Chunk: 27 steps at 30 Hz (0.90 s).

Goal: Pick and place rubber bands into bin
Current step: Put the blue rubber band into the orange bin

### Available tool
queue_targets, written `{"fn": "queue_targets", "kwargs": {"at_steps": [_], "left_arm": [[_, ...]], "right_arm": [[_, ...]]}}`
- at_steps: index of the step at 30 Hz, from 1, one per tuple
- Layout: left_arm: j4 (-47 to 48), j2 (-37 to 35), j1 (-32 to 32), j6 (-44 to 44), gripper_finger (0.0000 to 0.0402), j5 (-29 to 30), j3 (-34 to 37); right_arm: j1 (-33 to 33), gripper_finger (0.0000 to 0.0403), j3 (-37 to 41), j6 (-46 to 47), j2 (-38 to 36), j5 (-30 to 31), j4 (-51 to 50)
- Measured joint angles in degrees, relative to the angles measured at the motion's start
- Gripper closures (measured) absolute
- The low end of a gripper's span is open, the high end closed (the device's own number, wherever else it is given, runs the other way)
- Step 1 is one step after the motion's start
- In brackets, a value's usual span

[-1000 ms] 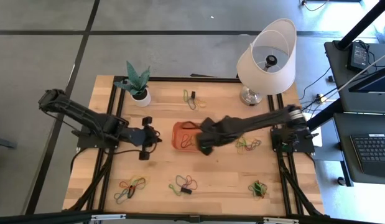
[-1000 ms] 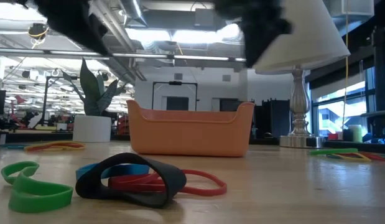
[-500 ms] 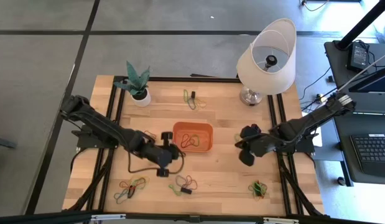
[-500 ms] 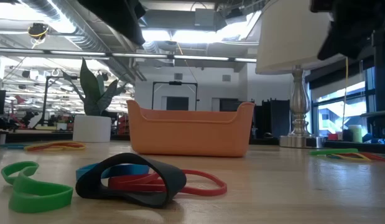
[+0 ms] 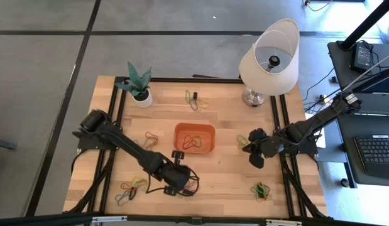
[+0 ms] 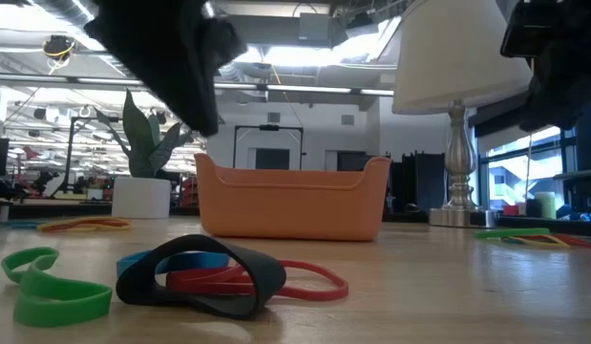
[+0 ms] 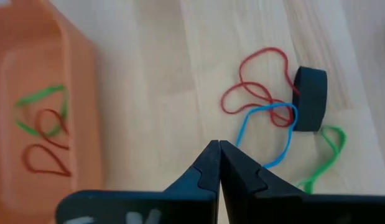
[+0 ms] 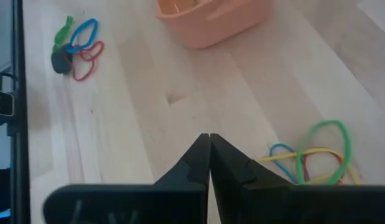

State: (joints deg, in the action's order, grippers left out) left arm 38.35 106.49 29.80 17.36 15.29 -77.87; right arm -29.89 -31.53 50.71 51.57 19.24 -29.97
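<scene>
High view: the bin (image 5: 195,139) sits at the centre of the surface (image 5: 225,179), a few loops already inside. The left hand (image 5: 176,177) hangs at about seven o'clock from the bin, right over a cluster of rubber bands (image 5: 189,185). The right hand (image 5: 256,150) is at three o'clock from the bin, beside another cluster (image 5: 246,143). More clusters lie at twelve, five and eight o'clock. With so many tangled heaps, a grab may lift several loops at once and shed some on the way to the bin.

Low view: the nearest cluster (image 6: 195,277) includes a wide black band propped over red and blue loops. The bin's wall (image 6: 293,199) stands tall behind it; a dangling loop could catch the rim and fall outside.

Left wrist view: the left hand's (image 7: 218,163) fingers are pressed together and empty, above the cluster (image 7: 270,112), with the bin (image 7: 43,106) off to one side. Descending like this, they would push the flat bands along the wood instead of straddling one.

Right wrist view: the right hand (image 8: 209,158) is likewise pressed together and holds nothing, just short of a green, yellow and blue tangle (image 8: 316,155). These loops are interlinked, so a pinch may drag the whole knot.
</scene>
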Motion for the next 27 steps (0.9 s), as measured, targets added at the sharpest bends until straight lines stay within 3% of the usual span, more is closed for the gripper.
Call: {"fn": "queue_targets", "kwargs": {"at_steps": [15,22,27], "left_arm": [[-0.9,6.7,0.5,-0.1,0.0298,-2.8,0.0],[-1.3,10.2,0.5,0.6,0.0301,-3.3,-0.1],[-1.5,11.4,0.5,0.1,0.0339,-5.7,-0.3]], "right_arm": [[0.0,0.0387,0.0,-0.2,0.0,0.1,0.7],[0.0,0.0387,0.0,-0.2,0.0,0.1,0.7],[0.0,0.0387,0.0,-0.2,0.0,0.2,0.6]]}}
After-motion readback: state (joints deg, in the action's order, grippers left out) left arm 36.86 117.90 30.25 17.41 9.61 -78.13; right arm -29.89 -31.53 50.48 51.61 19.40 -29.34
